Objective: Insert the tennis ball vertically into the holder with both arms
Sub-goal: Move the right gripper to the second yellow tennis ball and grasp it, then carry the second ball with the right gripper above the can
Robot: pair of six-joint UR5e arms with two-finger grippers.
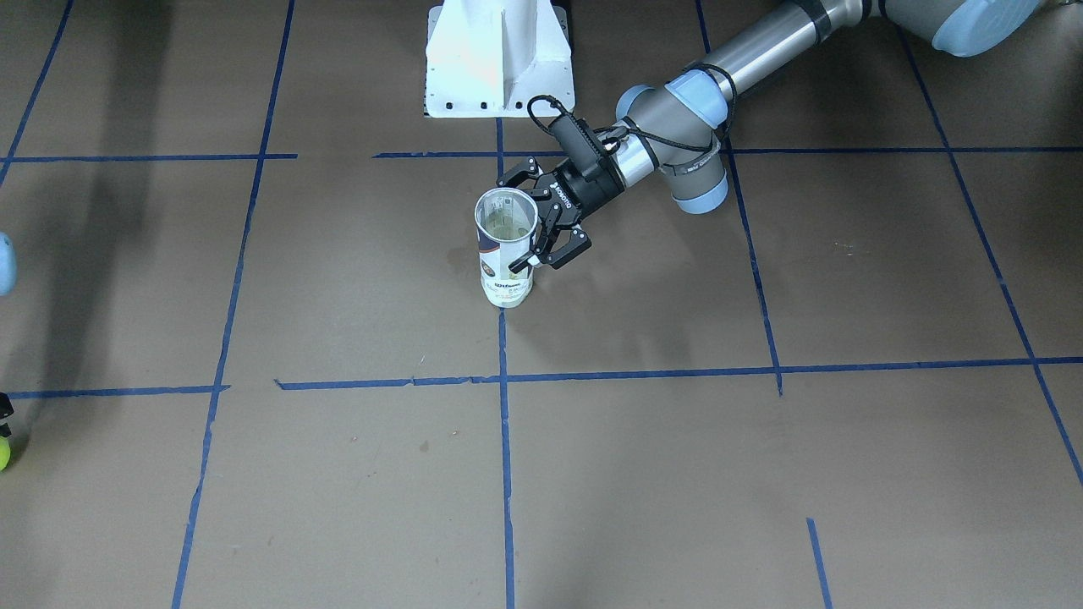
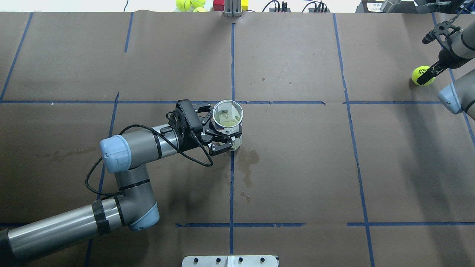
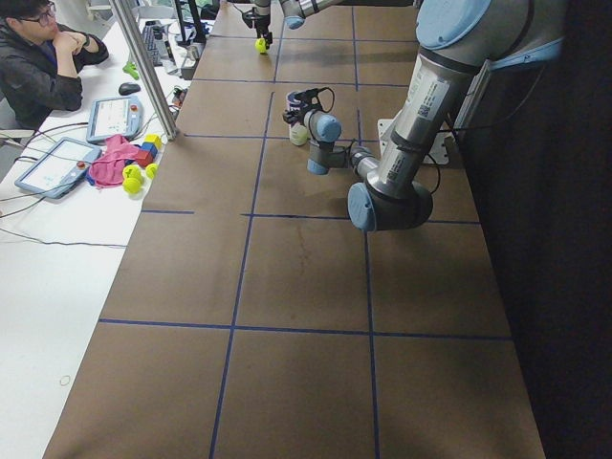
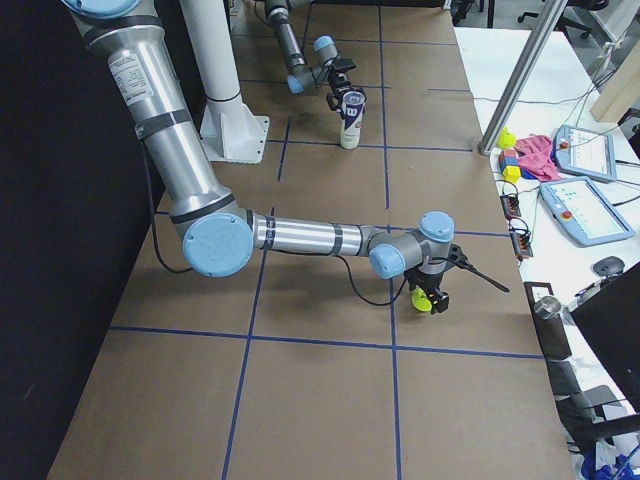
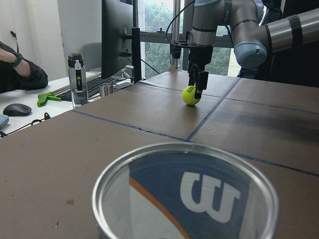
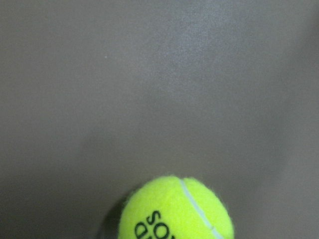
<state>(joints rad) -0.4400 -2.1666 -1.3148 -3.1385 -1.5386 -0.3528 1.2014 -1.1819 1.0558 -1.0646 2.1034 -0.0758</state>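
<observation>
The holder (image 2: 233,122), a clear tube with a navy and white label, stands upright near the table's middle, open end up; it also shows in the front view (image 1: 506,283). My left gripper (image 2: 218,129) reaches in from the side with a finger on each side of the tube, shut on it. The left wrist view looks down past the tube's rim (image 5: 184,149). The yellow tennis ball (image 2: 421,73) lies on the table at the far right. My right gripper (image 2: 423,60) is open above it, one finger beside the ball. The right wrist view shows the ball (image 6: 177,211) below.
The white pedestal base (image 1: 499,59) stands on the near side of the holder. A wet stain (image 2: 246,163) marks the paper next to the tube. Spare tennis balls (image 2: 185,4) and blocks lie past the far edge. An operator (image 3: 38,57) sits at a side desk with tablets.
</observation>
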